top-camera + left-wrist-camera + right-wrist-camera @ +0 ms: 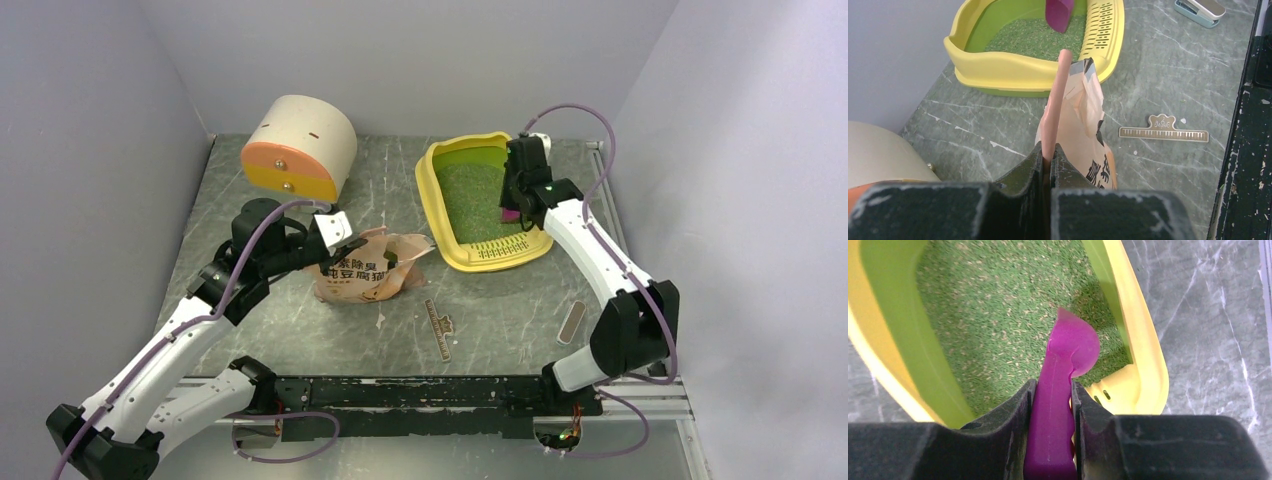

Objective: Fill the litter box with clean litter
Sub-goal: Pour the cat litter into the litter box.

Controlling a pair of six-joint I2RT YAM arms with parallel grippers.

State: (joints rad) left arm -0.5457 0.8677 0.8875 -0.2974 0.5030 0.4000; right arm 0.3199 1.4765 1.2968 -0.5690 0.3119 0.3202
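The yellow litter box (443, 243) (998, 67) (1143, 365) stands at the back right of the table, its lime-green pan covered by a speckled layer of clean litter (470, 200) (1028, 37) (998, 305). My right gripper (512, 212) (1053, 395) is shut on the handle of a magenta scoop (1068, 355) (1058, 12), whose bowl hangs just over the litter near the box's right wall. My left gripper (335, 245) (1050, 152) is shut on the edge of the pink litter bag (370, 268) (1083, 120), which lies on the table left of the box.
A cream-and-orange cylindrical container (300, 148) sits at the back left. A tan ruler-like clip (438, 328) (1164, 131) and a small beige strip (572, 323) lie on the grey table in front. A stapler-like item (1200, 10) shows in the left wrist view.
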